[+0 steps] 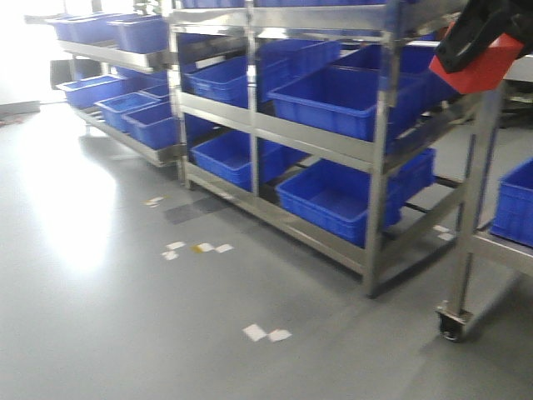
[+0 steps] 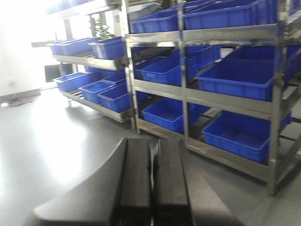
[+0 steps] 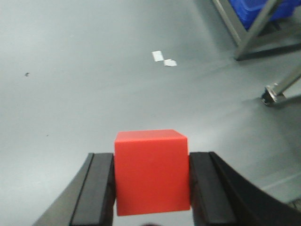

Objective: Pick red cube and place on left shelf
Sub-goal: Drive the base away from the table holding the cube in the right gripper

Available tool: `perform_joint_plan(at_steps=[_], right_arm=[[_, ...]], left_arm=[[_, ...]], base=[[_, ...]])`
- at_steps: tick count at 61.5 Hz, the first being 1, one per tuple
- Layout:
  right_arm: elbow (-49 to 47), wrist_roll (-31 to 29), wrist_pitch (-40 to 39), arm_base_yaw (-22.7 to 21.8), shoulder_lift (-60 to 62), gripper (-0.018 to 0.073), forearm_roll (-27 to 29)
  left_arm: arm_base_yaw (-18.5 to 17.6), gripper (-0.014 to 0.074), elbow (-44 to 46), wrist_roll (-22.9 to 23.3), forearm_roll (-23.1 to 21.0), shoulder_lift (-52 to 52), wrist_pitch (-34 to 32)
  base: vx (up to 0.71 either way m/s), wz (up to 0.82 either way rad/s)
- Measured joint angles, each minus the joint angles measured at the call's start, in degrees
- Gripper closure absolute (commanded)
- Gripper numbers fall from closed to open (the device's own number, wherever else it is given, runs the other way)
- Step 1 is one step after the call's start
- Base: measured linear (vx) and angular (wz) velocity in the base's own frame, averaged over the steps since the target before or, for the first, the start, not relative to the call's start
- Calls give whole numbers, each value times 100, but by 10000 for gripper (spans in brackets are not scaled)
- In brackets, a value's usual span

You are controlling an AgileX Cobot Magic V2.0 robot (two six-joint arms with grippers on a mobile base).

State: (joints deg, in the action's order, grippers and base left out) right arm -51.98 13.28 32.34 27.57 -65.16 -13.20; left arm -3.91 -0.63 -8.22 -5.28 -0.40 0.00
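My right gripper (image 3: 151,193) is shut on the red cube (image 3: 151,169), which sits squarely between the two black fingers above the grey floor. In the front view the cube (image 1: 483,71) and the right gripper (image 1: 476,50) hang at the top right, level with the upper tier of the left shelf (image 1: 308,137). This is a steel multi-tier rack holding blue crates. It also fills the left wrist view (image 2: 225,96). My left gripper (image 2: 154,143) is shut and empty, pointing towards the rack's foot.
Blue crates (image 1: 333,96) fill the rack's tiers. A second rack with crates (image 1: 125,108) stands further back at the left. A steel leg on a caster (image 1: 454,321) stands at the right, with a blue crate (image 1: 516,204) beside it. White tape marks (image 1: 266,333) lie on the floor.
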Motion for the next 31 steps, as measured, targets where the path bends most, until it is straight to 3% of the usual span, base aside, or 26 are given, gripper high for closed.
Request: perform_joint_plan(at_steps=[31], right_arm=[[0,0,0,0,0,501,0]], left_arm=[[0,491,0,0,0,0,0]], base=[[-19,44]])
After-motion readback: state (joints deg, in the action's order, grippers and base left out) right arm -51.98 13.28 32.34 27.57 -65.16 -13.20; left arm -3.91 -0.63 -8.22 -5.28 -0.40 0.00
